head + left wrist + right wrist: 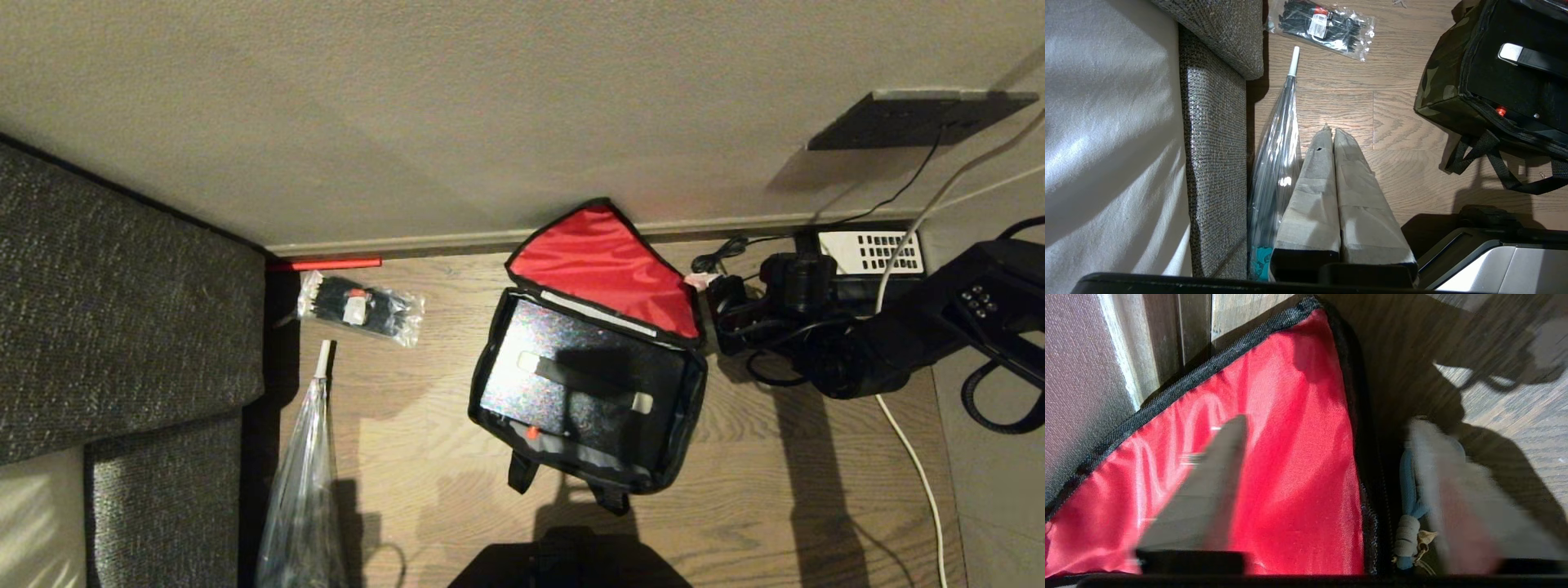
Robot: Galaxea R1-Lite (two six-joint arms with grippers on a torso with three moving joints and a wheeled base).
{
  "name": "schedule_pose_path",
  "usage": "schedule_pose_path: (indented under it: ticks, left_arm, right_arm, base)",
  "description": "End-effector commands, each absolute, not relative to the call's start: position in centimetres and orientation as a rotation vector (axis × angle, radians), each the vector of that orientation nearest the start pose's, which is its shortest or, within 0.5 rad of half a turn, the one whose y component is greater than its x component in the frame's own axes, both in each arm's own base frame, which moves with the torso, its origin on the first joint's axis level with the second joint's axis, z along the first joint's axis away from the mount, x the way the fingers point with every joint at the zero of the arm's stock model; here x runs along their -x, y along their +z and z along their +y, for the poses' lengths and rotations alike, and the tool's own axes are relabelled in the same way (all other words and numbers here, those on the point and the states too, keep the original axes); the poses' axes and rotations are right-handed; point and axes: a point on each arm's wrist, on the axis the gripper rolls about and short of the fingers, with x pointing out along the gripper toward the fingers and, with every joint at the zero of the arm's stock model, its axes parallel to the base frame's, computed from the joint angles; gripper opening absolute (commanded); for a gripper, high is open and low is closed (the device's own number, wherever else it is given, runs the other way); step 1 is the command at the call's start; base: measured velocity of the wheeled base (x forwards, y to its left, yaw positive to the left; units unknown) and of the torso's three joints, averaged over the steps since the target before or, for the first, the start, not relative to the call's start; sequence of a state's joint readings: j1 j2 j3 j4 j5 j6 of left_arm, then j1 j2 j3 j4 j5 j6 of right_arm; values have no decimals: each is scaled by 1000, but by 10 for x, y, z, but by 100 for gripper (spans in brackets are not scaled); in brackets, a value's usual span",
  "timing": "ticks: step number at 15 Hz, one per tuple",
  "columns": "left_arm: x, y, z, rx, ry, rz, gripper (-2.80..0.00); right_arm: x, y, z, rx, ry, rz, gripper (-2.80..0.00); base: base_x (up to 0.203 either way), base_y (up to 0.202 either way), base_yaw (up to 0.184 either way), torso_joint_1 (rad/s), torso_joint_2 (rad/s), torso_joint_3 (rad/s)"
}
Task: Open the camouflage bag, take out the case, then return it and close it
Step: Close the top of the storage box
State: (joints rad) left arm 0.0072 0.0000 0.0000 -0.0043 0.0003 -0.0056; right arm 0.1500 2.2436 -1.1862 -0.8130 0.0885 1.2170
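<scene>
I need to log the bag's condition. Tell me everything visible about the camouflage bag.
The camouflage bag is a boxy green-and-black fabric bag with black trim and straps, lying on the wooden floor. Its lid is open, red lining showing, tipped toward the wall. The black case lies inside. The right gripper straddles the lid's edge.

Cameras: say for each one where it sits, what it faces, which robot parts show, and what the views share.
Head view: high, looking down at the open camouflage bag holding the case; right arm at right.
Left wrist view: behind the left gripper, shut, above the floor by the sofa.
Right wrist view: behind the right gripper, fingers apart astride the lid's edge.
Shared: the bag in all; packet in head and left.
</scene>
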Motion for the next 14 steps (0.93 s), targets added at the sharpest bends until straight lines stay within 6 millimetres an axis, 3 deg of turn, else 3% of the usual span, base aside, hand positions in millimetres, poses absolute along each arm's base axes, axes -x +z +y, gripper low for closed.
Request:
schedule_pose_path:
  ticks: [1, 10, 14]
  left_arm:
    - [23, 75, 0, 6, 8, -5, -280]
    - [23, 75, 0, 6, 9, -5, -280]
    - [23, 75, 0, 6, 9, -5, -280]
  right_arm:
    - [-433, 96, 68, -1203, 69, 358, -280]
    - [-428, 106, 68, -1202, 81, 343, -280]
    - [-408, 122, 64, -1147, 100, 339, -280]
  base:
    - [0, 0, 0, 0, 0, 0]
    - [0, 0, 0, 0, 0, 0]
    - [0, 0, 0, 0, 0, 0]
